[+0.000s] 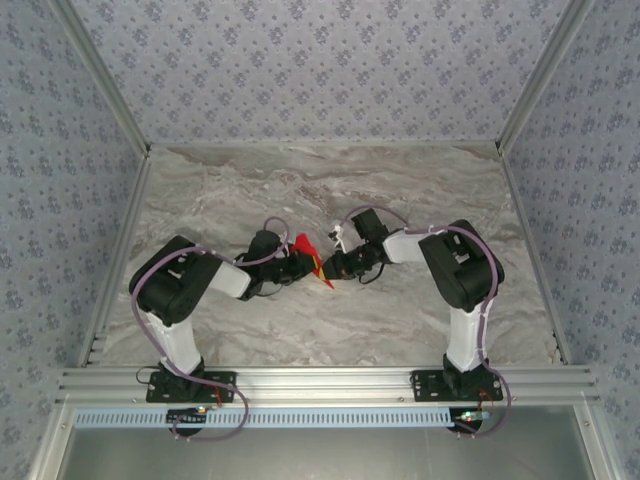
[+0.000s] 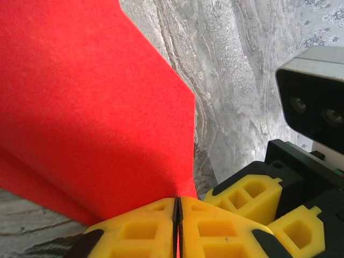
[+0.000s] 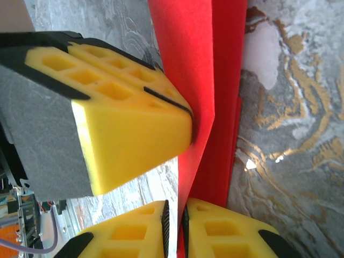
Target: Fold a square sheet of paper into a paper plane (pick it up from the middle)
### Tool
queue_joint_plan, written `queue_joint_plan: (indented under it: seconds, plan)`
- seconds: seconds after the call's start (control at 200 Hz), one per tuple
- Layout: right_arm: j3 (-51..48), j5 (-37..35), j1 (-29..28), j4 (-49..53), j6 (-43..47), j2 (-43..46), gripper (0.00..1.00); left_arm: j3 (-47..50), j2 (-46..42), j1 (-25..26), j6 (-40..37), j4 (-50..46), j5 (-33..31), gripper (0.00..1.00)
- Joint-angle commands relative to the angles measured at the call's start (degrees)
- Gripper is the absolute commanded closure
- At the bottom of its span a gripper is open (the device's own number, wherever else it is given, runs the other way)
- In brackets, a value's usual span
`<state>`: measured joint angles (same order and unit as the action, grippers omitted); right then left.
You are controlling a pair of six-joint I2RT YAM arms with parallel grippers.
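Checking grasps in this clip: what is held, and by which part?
The folded red paper plane, by the left arm: the left gripper pinches a corner where its layers meet; the right gripper is opening at the folded edge close beside.

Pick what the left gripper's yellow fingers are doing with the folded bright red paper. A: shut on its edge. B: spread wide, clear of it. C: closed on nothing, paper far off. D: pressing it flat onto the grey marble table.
A: in the left wrist view the yellow fingers of the left gripper meet with no gap, and the edge of the folded bright red paper runs into the seam between them.
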<state>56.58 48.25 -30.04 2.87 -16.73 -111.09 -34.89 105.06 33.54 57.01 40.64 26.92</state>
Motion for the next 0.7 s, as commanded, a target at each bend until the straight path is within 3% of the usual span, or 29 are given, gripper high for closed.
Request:
queue_joint_plan:
  seconds: [0.0,0.33,0.695]
  plan:
    - [0.6,-1.2,-0.2,4.7,3.3,1.6,0.82,-0.9,1.6,0.2,-0.8,-3.2,-2.6,0.89]
    - [2.1,-6.1,-1.0,8.7,7.5,1.0,0.81,-2.5,2.2,0.1,-0.5,-6.6,-2.8,0.90]
    - [2.5,-7.0,-0.2,10.2,5.8,-1.4,0.97,-4.4,3.1,0.1,-0.1,-12.0,-3.5,0.90]
